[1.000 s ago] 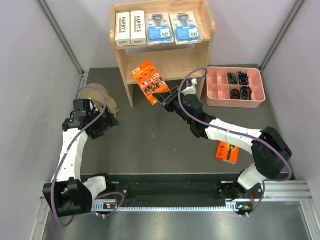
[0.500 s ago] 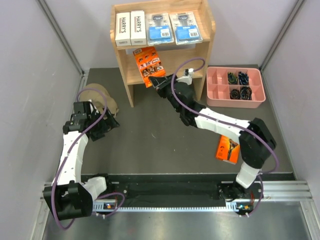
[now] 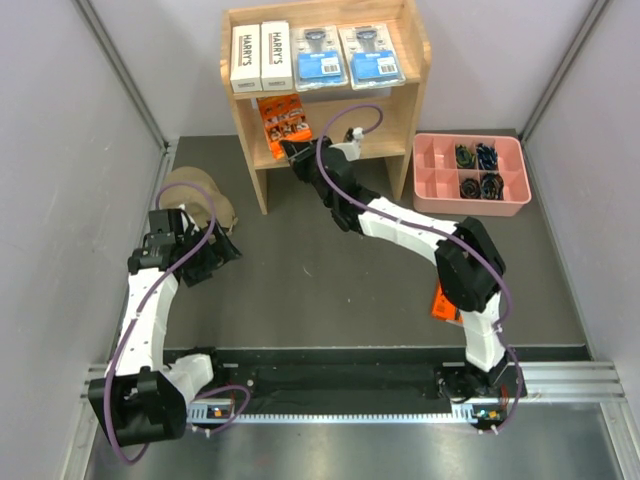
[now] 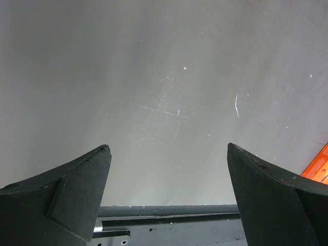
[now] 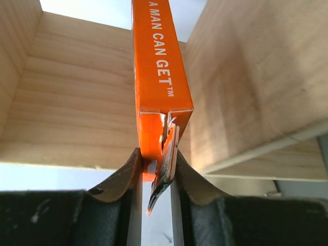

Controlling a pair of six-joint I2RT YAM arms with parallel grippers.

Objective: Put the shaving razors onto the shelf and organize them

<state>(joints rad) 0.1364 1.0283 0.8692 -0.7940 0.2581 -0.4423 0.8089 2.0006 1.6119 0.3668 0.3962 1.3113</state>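
The light-wood shelf (image 3: 410,60) stands at the back. Its top tier holds two white HARRY'S boxes (image 3: 261,57) and two clear blister packs with blue labels (image 3: 346,57). My right gripper (image 3: 293,150) is shut on an orange razor pack (image 3: 281,118) and holds it inside the lower tier, at its left end. In the right wrist view the pack (image 5: 157,61) stands on edge between the fingers (image 5: 128,171), with wood all round. A second orange pack (image 3: 447,303) lies on the mat, partly under the right arm. My left gripper (image 3: 222,250) is open and empty above the mat (image 4: 169,92).
A pink compartmented tray (image 3: 430,190) with small dark items sits right of the shelf. A tan round object (image 3: 190,185) lies at the left by the left arm. Grey walls close both sides. The metal rail (image 3: 330,385) runs along the near edge.
My right gripper has carried the orange pack back and to the left, from in front of the shelf into its lower tier. The left arm has barely moved.
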